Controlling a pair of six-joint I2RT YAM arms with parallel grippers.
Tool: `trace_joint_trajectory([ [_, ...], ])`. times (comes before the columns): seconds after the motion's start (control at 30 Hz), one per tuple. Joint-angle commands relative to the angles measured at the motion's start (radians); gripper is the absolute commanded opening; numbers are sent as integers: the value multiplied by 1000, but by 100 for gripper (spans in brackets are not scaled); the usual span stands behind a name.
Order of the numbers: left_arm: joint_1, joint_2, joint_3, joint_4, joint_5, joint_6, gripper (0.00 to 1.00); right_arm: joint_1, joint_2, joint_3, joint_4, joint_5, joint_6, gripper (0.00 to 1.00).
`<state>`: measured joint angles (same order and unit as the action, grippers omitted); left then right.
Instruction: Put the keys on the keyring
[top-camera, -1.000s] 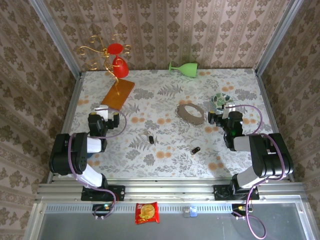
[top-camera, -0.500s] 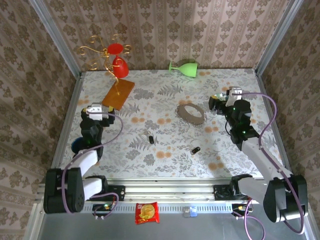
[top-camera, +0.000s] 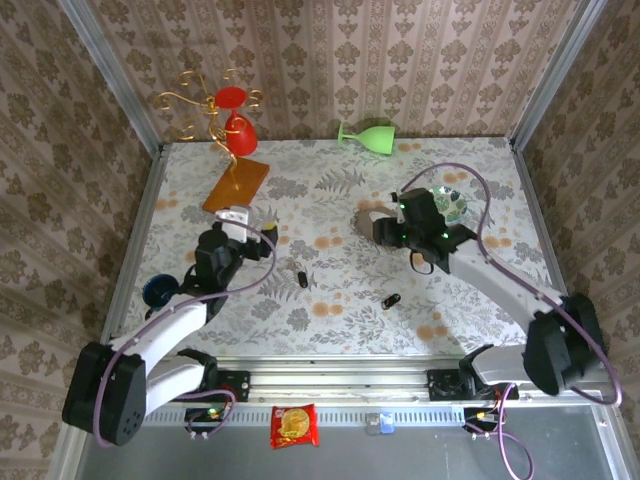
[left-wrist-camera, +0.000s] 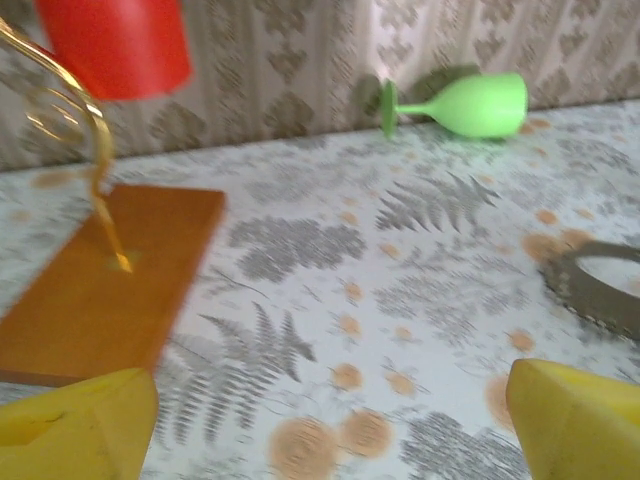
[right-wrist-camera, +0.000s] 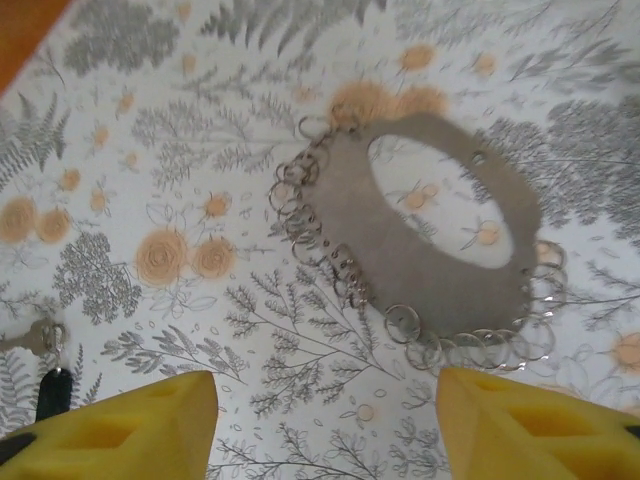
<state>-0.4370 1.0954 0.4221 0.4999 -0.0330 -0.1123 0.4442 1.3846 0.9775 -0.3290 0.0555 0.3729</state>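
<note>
Two keys (top-camera: 301, 278) lie loose on the table (top-camera: 330, 180), well apart from each other: one near the middle, the other closer to the near edge and off to its right. Your keyring (right-wrist-camera: 420, 270) lies flat right of centre, with a fringe of small wire rings along its edge. Your right gripper (right-wrist-camera: 322, 425) hangs just above it, jaws apart with nothing between them; one key's black head shows at the lower left of that wrist view. Your left gripper (left-wrist-camera: 330, 430) sits left of centre near the orange board (left-wrist-camera: 90, 290), jaws wide apart and empty. You'll see a green glass (left-wrist-camera: 470, 103) on its side at the far edge.
</note>
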Motion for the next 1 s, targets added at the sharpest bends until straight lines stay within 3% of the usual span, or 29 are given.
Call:
trace_joint_trajectory([
  [0.0,-88,83,47,24,-43,-87,89,5,111,95,-135,-49,11,43],
  [0.2,-222,218,101,54,-101,-124,89,-9,296,259,-201,-10,15,40],
  [0.4,-254,277,129,77,-131,-150,88,-33,487,443,-203,27,98,45],
  [0.6,-257,268,147,35,-137,-152,88,-41,638,599,-253,3,139,42],
  [0.97,-258,263,142,8,-138,-163,88,-43,647,553,-391,13,-4,38],
])
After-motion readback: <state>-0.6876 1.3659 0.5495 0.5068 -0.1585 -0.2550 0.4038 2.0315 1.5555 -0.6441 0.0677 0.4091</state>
